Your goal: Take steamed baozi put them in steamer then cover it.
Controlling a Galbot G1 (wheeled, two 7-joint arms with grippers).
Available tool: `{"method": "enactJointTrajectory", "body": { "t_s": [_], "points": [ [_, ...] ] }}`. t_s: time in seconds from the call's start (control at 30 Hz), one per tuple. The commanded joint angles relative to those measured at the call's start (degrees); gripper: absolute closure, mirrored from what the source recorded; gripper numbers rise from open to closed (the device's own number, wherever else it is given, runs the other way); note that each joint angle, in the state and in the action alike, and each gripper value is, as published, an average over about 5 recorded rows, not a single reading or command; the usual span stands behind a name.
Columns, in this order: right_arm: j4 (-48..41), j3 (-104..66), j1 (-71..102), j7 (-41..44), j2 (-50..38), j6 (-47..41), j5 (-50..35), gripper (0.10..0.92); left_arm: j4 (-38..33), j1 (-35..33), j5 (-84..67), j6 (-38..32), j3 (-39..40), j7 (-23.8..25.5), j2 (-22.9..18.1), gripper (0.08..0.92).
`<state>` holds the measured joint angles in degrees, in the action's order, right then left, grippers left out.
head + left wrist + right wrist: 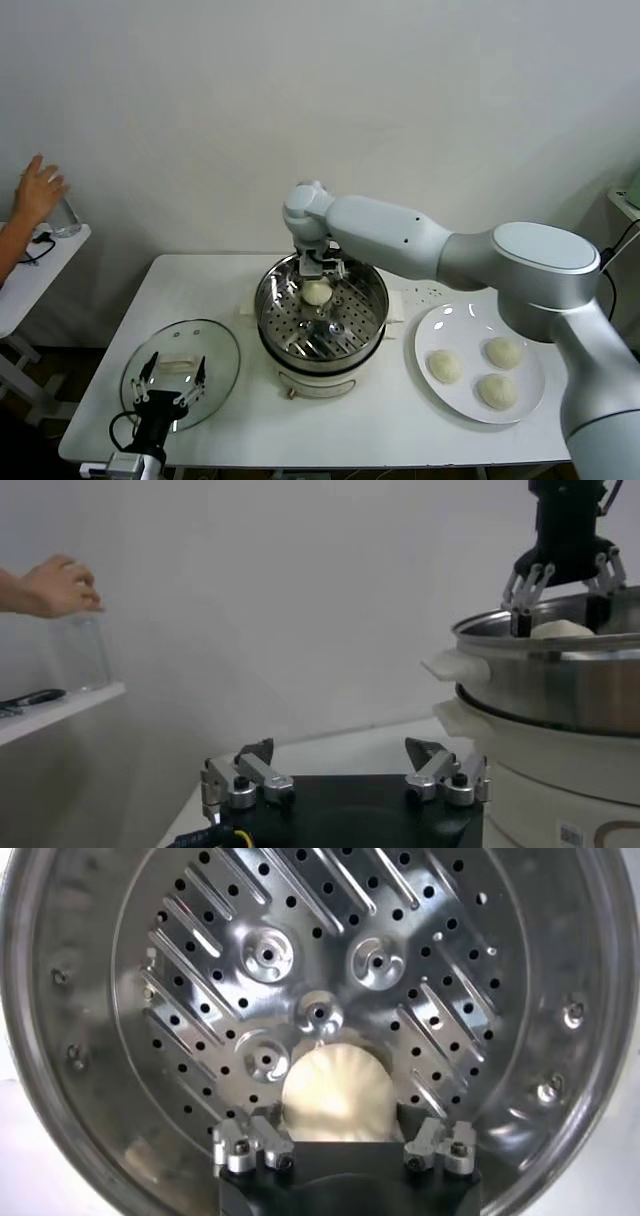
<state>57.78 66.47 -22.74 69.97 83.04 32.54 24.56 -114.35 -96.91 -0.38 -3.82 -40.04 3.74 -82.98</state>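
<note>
One cream-white baozi (316, 292) lies on the perforated floor of the steel steamer (270, 310) at mid-table. My right gripper (318, 275) hangs just above it, open, its fingers standing either side of the bun. The right wrist view shows that baozi (335, 1088) between the spread jaws of the right gripper (342, 1126), inside the steamer (80, 998). Three more baozi (445, 365) rest on the white plate (460, 325) at the right. The glass cover (215, 350) lies flat at the front left, with my left gripper (165, 385) open above it.
A person's hand (38, 190) reaches toward a glass (65, 215) on a small side table at the far left. In the left wrist view the left gripper (340, 750) faces the wall, with the steamer off to the right and the right gripper (560, 605) over its rim.
</note>
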Motion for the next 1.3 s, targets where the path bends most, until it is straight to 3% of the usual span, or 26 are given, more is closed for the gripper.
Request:
{"method": "enactJointTrajectory", "body": {
  "t_s": [0.03,0.23,0.43,0.53,0.67,0.83,1.0,1.3],
  "points": [
    [1.0,-0.9,0.0,0.4,-0.8,0.2,0.8,0.204,0.0,-0.2,0.0,-0.1,0.0,0.0,-0.2,0.177],
    [7.2,-0.2,-4.8,0.6,-6.2,-1.2,-4.9,0.202,-0.1,-0.2,0.3,-0.1,0.1,0.0,-0.2,0.177],
    [13.5,9.8,-16.0,-5.6,-15.7,-6.8,-18.3,0.203,-0.2,-0.2,0.5,0.0,0.2,0.0,0.1,0.177],
    [17.8,17.1,-22.4,-11.8,-21.5,-15.9,-29.8,0.203,-0.3,0.0,0.7,0.1,0.4,0.0,0.2,0.177],
    [27.1,26.5,-29.3,-19.9,-30.8,-36.4,-44.6,0.203,-0.8,0.2,1.1,0.3,0.9,0.1,0.1,0.177],
    [34.0,28.1,-30.2,-18.4,-42.4,-52.9,-53.8,0.203,-0.9,0.1,1.2,0.2,1.4,0.1,0.4,0.177],
    [35.5,24.3,-25.1,-13.9,-51.7,-61.0,-56.0,0.203,-1.0,-0.2,1.3,0.1,1.6,0.1,0.4,0.177],
    [33.7,11.5,-2.9,-10.3,-58.2,-61.0,-46.2,0.203,-1.7,-1.2,1.3,0.2,1.3,0.1,0.4,0.177]
  ]
}}
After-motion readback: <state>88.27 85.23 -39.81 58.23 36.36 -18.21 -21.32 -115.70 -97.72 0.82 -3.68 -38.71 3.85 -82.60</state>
